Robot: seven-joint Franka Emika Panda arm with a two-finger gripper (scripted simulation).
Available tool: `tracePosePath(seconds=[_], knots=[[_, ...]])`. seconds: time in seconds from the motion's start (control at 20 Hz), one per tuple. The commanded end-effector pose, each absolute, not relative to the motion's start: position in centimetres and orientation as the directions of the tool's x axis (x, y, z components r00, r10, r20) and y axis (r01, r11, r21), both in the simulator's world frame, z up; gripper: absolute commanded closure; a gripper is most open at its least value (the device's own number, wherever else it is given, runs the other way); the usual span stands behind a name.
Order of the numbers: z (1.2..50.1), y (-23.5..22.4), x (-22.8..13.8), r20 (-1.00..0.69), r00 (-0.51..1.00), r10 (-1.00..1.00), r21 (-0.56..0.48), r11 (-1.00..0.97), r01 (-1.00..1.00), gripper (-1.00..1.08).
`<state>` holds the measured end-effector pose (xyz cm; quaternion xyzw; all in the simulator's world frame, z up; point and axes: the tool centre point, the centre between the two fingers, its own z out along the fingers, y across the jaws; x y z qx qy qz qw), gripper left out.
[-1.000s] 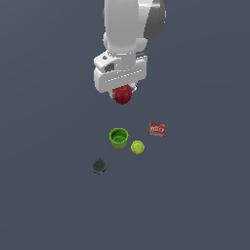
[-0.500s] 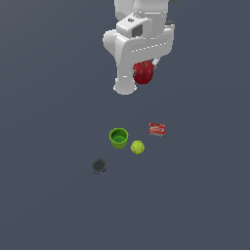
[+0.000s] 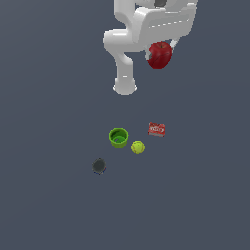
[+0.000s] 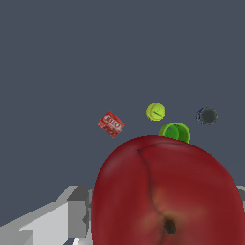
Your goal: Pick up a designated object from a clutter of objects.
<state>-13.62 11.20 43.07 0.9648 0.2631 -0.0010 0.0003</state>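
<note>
I've got the apple (image 3: 159, 54) up high near the top of the exterior frame, right of centre, tucked under the white gripper (image 3: 161, 49) and well clear of the dark grey floor (image 3: 49, 205). The jaws are pinching the apple: it hangs off the hand with nothing under it, though the fingers themselves are mostly hidden behind the fruit and the arm housing, so I can't make out the contact faces. A white arm (image 3: 125, 73) link drops down to the left of the apple and ends in a rounded stub around upper centre. In the wrist view the apple (image 4: 167, 191) fills the lower half of the frame, shiny dark red, with a crease running down to its dimple; grey-white gripper body (image 4: 72, 215) shows at lower left. The rest of the clutter sits on the floor around the middle of the exterior frame: green cup (image 3: 118, 137) upright with its mouth open, yellow-green ball (image 3: 137, 147) just beside it at lower right, not clearly touching. Flat red box (image 3: 156, 129) with white lettering lies near the ball, to its upper right, apart. Dark grey round thing (image 3: 99, 166) sits off by itself, lower left of the cup.
</note>
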Motion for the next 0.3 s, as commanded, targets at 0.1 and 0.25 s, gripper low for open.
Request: tracePosePath(seconds=[0.1,0.25], knots=[[44.15,12.04,-13.61,0.000,0.862,0.507,0.000,-0.862,0.507,1.08],[44.30,12.17,-13.58,0.000,0.862,0.507,0.000,-0.862,0.507,1.08]])
